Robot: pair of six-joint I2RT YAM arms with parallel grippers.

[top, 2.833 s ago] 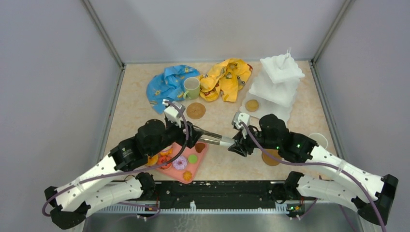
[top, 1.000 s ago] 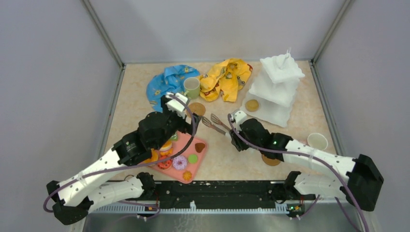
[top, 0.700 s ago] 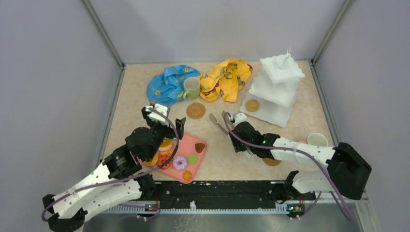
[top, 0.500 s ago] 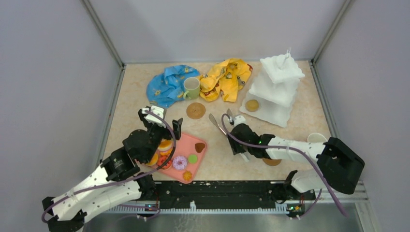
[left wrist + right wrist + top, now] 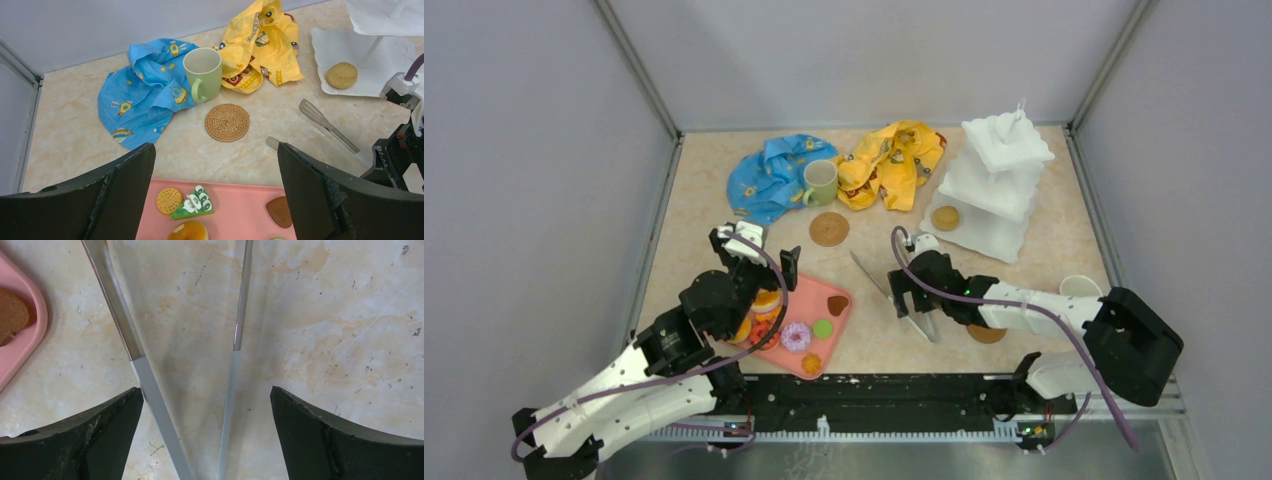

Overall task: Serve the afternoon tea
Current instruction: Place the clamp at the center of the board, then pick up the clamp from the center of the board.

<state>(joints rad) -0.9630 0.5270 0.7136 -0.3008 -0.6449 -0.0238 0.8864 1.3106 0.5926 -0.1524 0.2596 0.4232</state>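
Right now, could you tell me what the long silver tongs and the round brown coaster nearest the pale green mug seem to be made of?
The long silver tongs look like brushed steel: grey, with a dull sheen. The round brown coaster looks like woven rattan or similar fibre, with visible spiral coils.
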